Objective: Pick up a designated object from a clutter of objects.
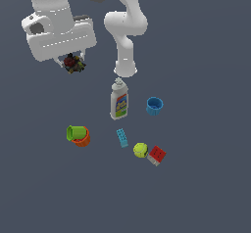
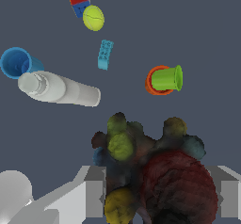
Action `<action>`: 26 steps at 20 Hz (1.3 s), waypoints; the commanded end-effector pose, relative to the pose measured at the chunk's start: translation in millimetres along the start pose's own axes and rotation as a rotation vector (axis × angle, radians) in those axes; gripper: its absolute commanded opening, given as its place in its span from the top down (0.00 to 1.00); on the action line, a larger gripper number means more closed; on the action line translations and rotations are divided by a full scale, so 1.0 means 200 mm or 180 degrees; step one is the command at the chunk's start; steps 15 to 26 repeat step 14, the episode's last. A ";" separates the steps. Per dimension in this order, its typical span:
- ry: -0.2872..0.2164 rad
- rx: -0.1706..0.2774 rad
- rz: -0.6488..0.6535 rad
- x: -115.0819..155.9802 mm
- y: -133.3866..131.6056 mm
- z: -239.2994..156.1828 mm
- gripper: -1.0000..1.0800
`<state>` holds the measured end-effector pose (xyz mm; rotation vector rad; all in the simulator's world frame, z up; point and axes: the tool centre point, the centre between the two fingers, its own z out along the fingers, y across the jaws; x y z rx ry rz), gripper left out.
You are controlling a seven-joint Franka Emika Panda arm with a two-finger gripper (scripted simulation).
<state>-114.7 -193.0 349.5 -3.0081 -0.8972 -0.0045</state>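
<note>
aloft, dark lumpy toy (image 1: 74, 63) between fingers of pincer (image 1: 73, 64), clamped tight, well above the clutter.

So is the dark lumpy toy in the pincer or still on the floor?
In the pincer: the lumpy toy sits between its fingers, lifted well above the clutter.

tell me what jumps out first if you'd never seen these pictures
The gripper, high at the exterior view's upper left, is shut on a dark lumpy toy that fills the wrist view's foreground. Below lies the scattered clutter: a white bottle standing upright beside a blue cup, and a green cup nested in an orange cup.
</note>
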 end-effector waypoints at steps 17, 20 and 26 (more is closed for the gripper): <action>-0.0011 -0.0005 -0.0004 -0.16 0.16 -0.25 1.00; -0.0011 -0.0005 -0.0004 -0.16 0.16 -0.25 1.00; -0.0011 -0.0005 -0.0004 -0.16 0.16 -0.25 1.00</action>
